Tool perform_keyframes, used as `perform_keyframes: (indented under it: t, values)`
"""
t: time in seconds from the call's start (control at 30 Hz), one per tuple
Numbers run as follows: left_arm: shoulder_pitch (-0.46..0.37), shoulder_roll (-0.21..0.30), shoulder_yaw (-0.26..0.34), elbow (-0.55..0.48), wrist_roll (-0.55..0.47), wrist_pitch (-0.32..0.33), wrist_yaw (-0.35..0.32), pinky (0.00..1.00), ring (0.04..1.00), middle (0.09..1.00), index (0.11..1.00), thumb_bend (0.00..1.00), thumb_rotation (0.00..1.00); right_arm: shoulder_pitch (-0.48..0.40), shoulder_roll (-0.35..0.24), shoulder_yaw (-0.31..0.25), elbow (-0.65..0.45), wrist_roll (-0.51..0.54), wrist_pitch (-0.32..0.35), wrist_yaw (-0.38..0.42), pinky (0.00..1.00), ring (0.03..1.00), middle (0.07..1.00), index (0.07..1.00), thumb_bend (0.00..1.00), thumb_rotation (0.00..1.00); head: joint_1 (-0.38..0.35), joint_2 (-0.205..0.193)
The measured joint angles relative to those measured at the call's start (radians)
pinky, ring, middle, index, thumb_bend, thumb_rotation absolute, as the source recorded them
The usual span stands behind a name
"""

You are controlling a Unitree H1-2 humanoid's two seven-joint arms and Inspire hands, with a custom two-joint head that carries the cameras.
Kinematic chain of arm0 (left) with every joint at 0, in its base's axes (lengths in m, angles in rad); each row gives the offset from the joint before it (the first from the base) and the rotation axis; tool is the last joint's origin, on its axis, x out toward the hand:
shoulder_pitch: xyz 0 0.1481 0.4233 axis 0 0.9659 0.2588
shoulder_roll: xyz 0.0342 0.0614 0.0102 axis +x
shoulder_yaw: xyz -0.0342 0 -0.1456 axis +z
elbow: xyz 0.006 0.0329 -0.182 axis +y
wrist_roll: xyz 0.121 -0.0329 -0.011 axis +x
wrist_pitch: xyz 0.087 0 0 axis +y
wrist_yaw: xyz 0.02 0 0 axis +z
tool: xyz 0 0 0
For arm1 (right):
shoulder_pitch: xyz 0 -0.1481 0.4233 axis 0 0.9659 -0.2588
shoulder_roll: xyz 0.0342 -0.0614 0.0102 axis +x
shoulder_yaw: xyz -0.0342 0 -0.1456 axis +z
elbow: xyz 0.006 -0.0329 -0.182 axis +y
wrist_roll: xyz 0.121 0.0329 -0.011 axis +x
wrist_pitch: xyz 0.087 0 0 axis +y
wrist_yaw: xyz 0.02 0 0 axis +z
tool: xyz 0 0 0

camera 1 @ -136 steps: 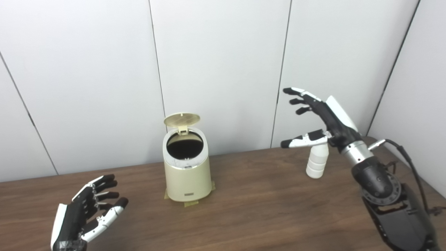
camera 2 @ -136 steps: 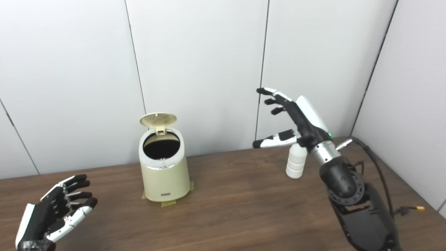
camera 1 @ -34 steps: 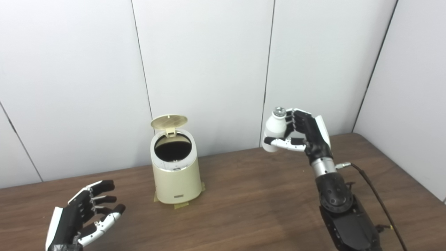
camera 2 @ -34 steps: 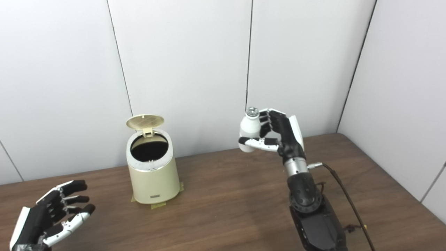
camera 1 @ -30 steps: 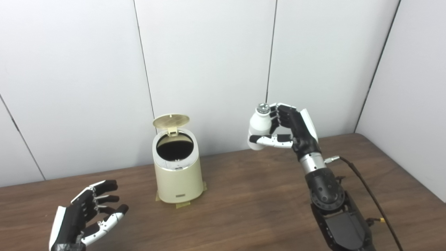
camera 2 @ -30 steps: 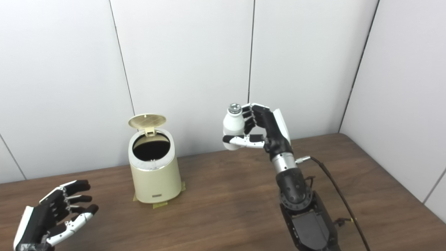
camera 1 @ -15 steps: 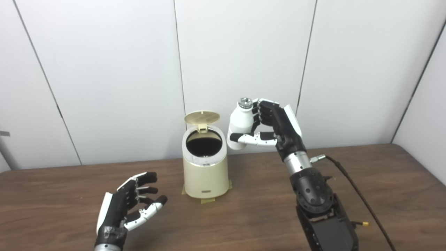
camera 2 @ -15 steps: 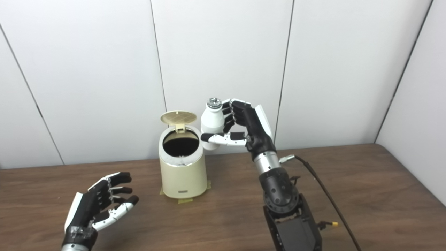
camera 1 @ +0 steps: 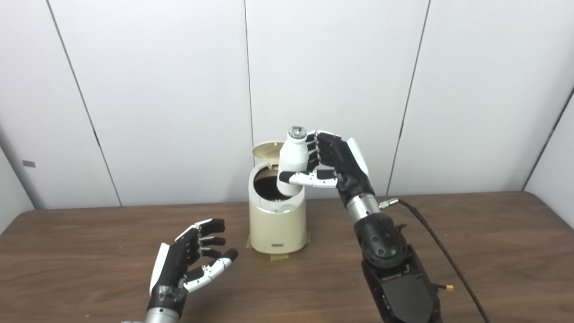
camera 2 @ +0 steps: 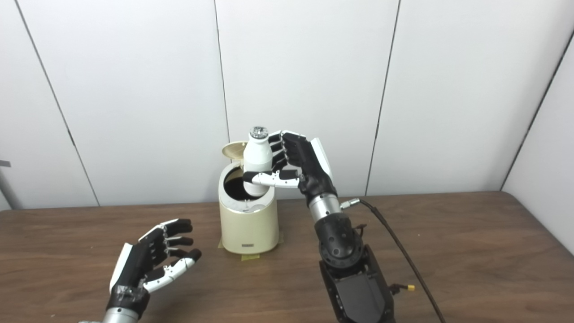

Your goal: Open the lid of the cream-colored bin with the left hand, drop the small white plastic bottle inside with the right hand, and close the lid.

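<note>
The cream-colored bin stands on the brown table near the back wall, its round lid tipped up behind the dark opening. My right hand is shut on the small white plastic bottle, holding it upright just above the right part of the bin's opening; the bottle's bottom overlaps the rim in both views. My left hand hovers over the table in front and to the left of the bin, open, with its fingers spread and nothing in it.
A black cable runs from my right wrist across the table toward the front right. Tape patches show under the bin's base. White wall panels close off the back, and the table stretches to the right.
My right hand has carried the bottle left, from beside the bin to above its opening. The camera has also turned, shifting the whole scene. The left hand stays open.
</note>
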Motion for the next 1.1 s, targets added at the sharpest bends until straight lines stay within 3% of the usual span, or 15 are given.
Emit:
perform_keyframes:
  t: [0.43,0.6,0.77,1.1]
  values:
    - [0.002,-0.017,-0.005,-0.023,0.012,0.001,0.001,0.57,0.672,0.744,0.738,0.64,0.09,-0.084,-0.002,0.022,0.166,-0.005,-0.070,-0.008,0.30,0.377,0.467,0.534,0.51,0.00,0.025,-0.014]
    - [0.002,-0.028,-0.010,-0.023,0.012,0.001,0.001,0.57,0.675,0.749,0.735,0.64,0.09,-0.113,-0.009,0.027,0.243,-0.028,-0.117,-0.017,0.41,0.393,0.464,0.532,0.52,0.00,0.031,-0.014]
    - [0.003,-0.028,-0.013,-0.023,0.012,0.001,0.000,0.56,0.670,0.750,0.735,0.64,0.09,-0.137,-0.011,0.024,0.281,-0.026,-0.162,-0.021,0.33,0.384,0.477,0.534,0.51,0.00,0.037,-0.009]
    - [0.004,-0.028,-0.014,-0.026,0.012,0.001,0.000,0.56,0.671,0.751,0.738,0.63,0.09,-0.161,-0.014,0.022,0.368,0.002,-0.254,-0.016,0.32,0.402,0.487,0.533,0.50,0.00,0.038,0.006]
